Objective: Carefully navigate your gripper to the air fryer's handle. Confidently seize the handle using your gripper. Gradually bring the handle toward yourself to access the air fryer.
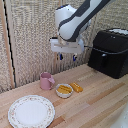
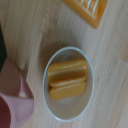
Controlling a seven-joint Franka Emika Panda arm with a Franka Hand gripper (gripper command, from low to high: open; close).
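The black boxy air fryer (image 1: 110,52) stands on the wooden table at the exterior view's right. Its short black handle (image 1: 104,61) sticks out of the front drawer. My gripper (image 1: 67,57) hangs in the air well to the left of the air fryer, above the small bowl. Its blue-tipped fingers (image 1: 61,56) are spread apart and hold nothing. The wrist view looks straight down and shows neither the air fryer nor my fingers.
A pink mug (image 1: 46,80) (image 2: 12,102), a white bowl with yellow food (image 1: 64,90) (image 2: 67,82) and an orange item (image 1: 76,87) (image 2: 87,9) lie below the gripper. A patterned plate (image 1: 31,111) sits at the front left. A woven wall stands behind.
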